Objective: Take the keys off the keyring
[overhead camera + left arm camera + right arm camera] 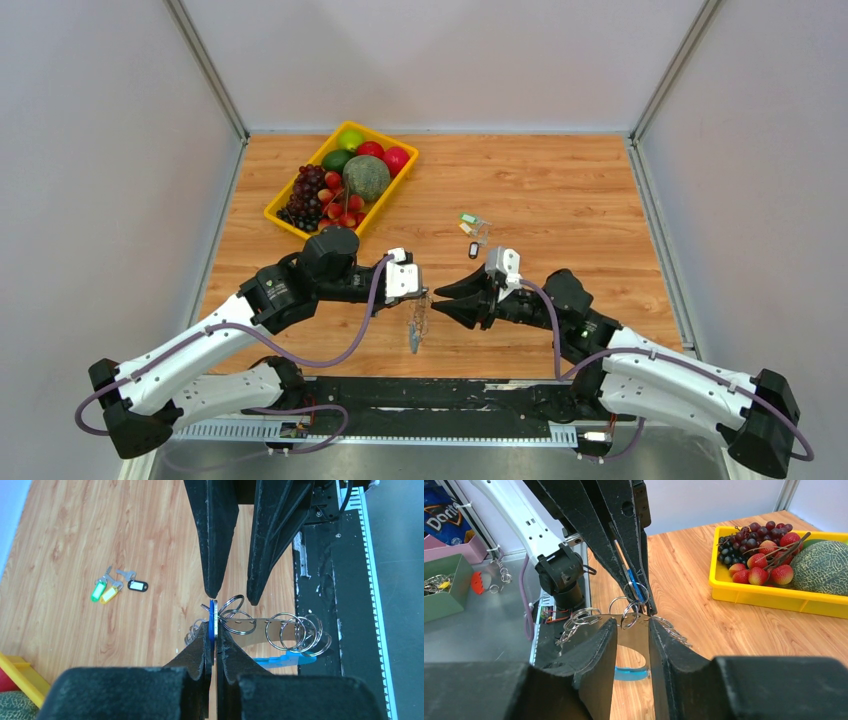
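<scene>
**Entry: keyring held aloft, one tagged key to be freed**

*Location.* The keyring (417, 322) is held off the table (560, 190), hung from the left gripper (424, 293) just in front of the arm bases. It is seen as a shiny band strung with several split rings (295, 632). A blue piece (284, 659) is seen at its lower end.

*Left claw.* It is clenched edge-on upon a thin blue piece at the top of the keyring. Whether that piece is a key tag cannot be told.

*Right claw.* The right gripper (631, 622) is released, its jaws spread to either side of one split ring and apparently not touching it.

*Already off.* Three keys (116, 586), tagged green, yellow and black, are laid together on the table. They are well apart from the keyring and not far from the yellow fruit tray (275, 212).

*Step judged in hand.* The blue-tagged key, seemingly the last, is to be worked off.

*Handling notes.*
- The left hold should be kept firm so that the floppy band is not set swinging.
- The right jaws should be closed on the keyring's band alone, not on a neighbouring ring, as the rings are crowded and overlapping.
- The key should be drawn round the coil's gap rather than pulled straight, lest the blue piece be dragged out of the left fingers.
</scene>
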{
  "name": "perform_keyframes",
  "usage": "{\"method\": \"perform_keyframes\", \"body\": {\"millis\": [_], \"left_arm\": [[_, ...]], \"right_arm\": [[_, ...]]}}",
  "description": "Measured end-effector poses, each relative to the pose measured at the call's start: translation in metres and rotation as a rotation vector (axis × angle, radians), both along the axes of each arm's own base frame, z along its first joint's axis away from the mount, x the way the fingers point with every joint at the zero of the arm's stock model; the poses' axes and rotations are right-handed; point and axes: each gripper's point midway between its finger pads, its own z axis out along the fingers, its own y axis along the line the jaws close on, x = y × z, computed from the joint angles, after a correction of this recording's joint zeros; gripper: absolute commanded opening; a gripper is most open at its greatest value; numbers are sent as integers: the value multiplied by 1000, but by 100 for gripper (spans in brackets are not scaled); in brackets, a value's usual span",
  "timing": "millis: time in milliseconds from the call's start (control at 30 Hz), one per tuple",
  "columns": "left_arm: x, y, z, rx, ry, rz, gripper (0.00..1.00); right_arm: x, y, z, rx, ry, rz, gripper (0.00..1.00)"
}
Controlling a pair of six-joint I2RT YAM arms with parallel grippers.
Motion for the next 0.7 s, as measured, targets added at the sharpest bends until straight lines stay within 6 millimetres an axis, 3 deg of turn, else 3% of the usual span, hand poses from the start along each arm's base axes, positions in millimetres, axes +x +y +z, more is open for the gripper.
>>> {"method": "perform_keyframes", "body": {"millis": [267, 433, 533, 700], "left_arm": [[0, 0, 0, 0, 0, 0, 0], [-1, 0, 0, -1, 1, -3, 0], [-1, 0, 0, -1, 1, -3, 0], [-1, -1, 1, -5, -1, -5, 0]], "right_arm": [[2, 6, -5, -19, 7, 14, 31], [2, 7, -3, -9, 0, 14, 16], [3, 7, -1, -5, -1, 9, 1], [4, 3, 6, 16, -3, -12, 0]]}}
